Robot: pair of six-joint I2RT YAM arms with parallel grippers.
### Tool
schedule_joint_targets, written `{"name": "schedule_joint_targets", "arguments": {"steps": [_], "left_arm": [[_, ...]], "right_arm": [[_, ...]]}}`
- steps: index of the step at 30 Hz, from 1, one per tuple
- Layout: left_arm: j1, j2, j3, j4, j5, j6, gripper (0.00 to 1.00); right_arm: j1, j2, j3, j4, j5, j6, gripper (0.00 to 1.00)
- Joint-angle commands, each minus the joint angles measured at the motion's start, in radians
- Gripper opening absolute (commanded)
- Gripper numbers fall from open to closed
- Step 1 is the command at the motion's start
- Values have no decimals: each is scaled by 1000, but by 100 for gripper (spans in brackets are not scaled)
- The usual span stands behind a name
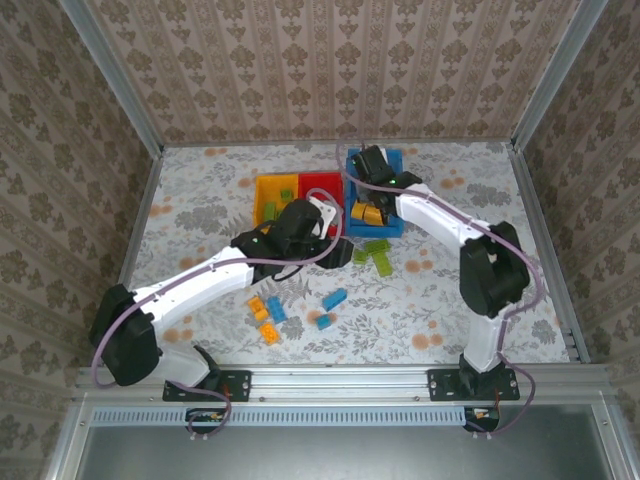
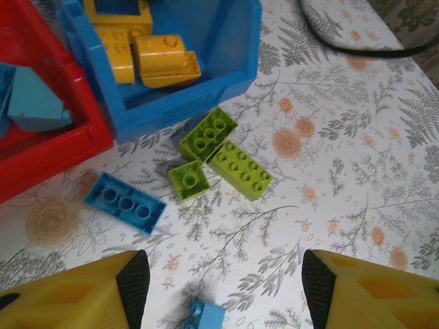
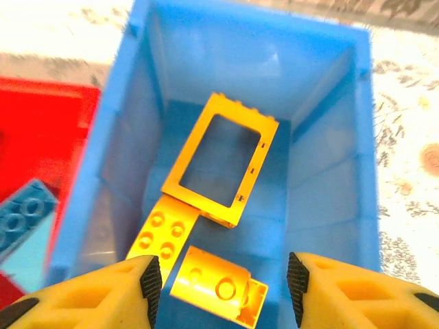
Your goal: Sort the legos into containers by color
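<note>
Blue bin [image 3: 370, 137]: serves as the yellow collection, holding the yellow frame [image 3: 241, 110] and 2 yellow bricks [image 3: 163, 236]. Right end effector [image 3: 223, 279] hangs above the bin, released, empty. Left end effector [image 2: 226, 281], released, hovers just outside the bin over 3 green bricks [image 2: 239, 170] on the counter [image 2: 357, 192], probably the next pick.

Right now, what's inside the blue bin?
The blue bin holds a yellow-orange frame, a studded brick and a rounded piece. Its near corners are clear of the fingers of the right gripper.
</note>
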Motion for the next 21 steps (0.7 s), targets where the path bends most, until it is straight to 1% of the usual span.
{"name": "schedule_joint_targets", "arguments": {"steps": [1,5,9,10,12,14,17,19,21], "left_arm": [[21,-55,-33,-69,-31,-27,63],[38,-105,-76,-142,-41,-29,61],[72,-148,-114,-246,-44,-51,58],[81,-161,-127,-263,-37,-53,57],[87,-176,-147,-285,-32,-56,54],[82,-174,-157,-300,-24,-55,53],[68,-129,-156,-302,-7,-87,53],[30,-73,-133,-302,2,-83,55],[-23,-17,-94,-320,-23,-46,59]], "right_arm": [[13,-156,-119,77,-21,-15,54],[36,-337,-336,157,-116,-48,53],[64,-543,-583,216,-295,-28,54],[72,-591,-642,224,-356,-18,54],[103,-677,-733,227,-433,-12,54],[142,-751,-821,238,-498,5,56],[161,-804,-903,248,-598,62,58],[178,-823,-932,241,-634,66,58],[185,-841,-950,238,-652,58,60]]}}
